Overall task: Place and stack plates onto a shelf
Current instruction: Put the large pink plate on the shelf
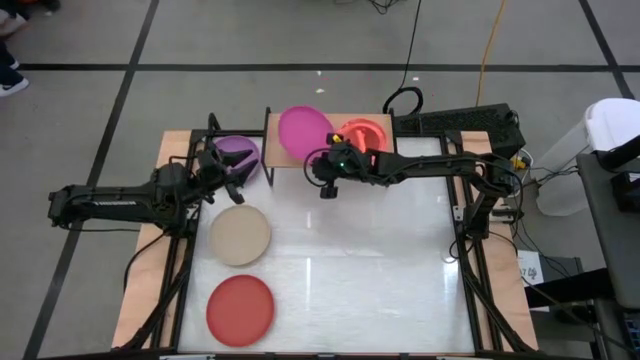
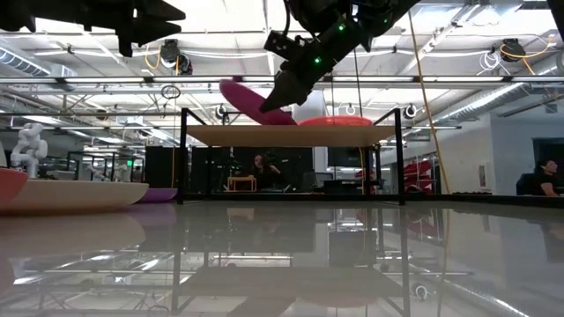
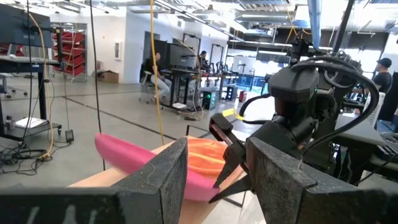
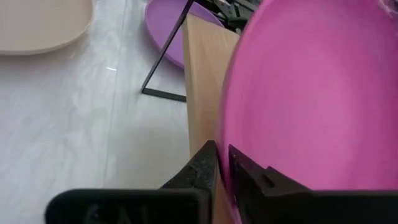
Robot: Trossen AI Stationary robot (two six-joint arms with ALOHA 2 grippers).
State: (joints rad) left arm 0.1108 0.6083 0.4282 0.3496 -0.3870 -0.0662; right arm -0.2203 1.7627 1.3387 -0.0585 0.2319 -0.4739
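Magenta plate (image 1: 303, 130) was the whole story at this moment: the right gripper (image 1: 322, 167) had its jaws pinched on the plate's near rim, and the plate stuck out from the jaws away from the arm, over the left half of the shelf (image 1: 276, 160). From the low camera the plate (image 2: 251, 103) was clearly tilted, its far edge up and the gripped edge lower, so it hung above the board (image 2: 291, 135) and didn't look like it was lying flat on it yet. The right wrist camera showed the two fingers pressed tight on the rim with the pink disc (image 4: 311, 93) filling the space ahead and the board's edge (image 4: 202, 74) right under it. On the right half of the shelf sat a stack with an orange plate (image 1: 362, 135) on top; the magenta one was just beside it, and I couldn't tell if they touched. So my guess is the next move hinged on levelling the plate and lowering it onto the free left half. The left gripper (image 1: 222, 172) hovered with jaws spread over the purple plate (image 1: 238, 152) just left of the shelf. A beige plate (image 1: 240, 235) and a red plate (image 1: 240, 307) were well apart from the shelf, nearer the left arm.
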